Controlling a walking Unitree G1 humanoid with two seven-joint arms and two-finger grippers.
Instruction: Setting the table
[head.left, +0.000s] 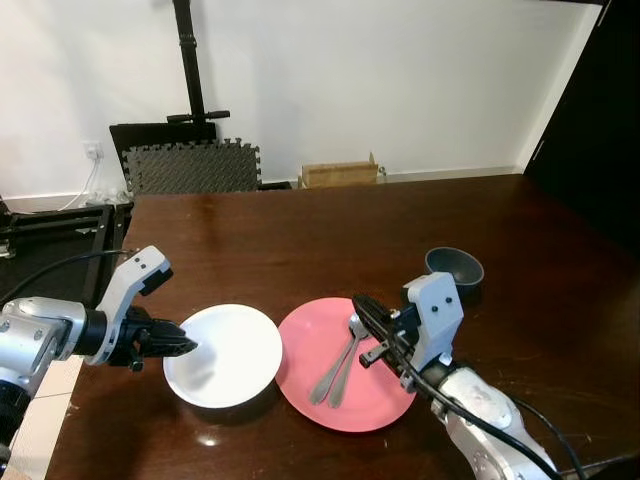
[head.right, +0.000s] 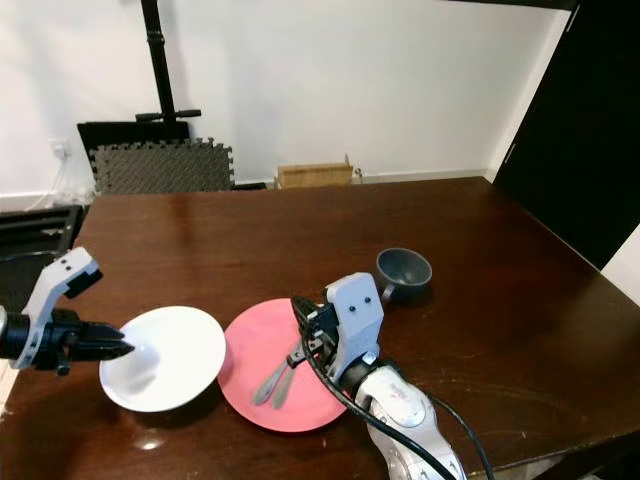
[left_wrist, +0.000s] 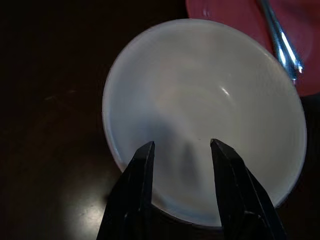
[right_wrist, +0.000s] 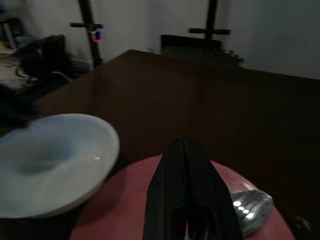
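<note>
A white bowl sits on the dark wooden table, right next to a pink plate. Two spoons lie side by side on the plate. The left gripper hangs at the bowl's left rim with its jaws apart, both fingertips over the inside of the bowl. The right gripper hovers over the plate by the spoon heads, its jaws pressed together and holding nothing. A dark grey cup stands on the table behind the plate.
</note>
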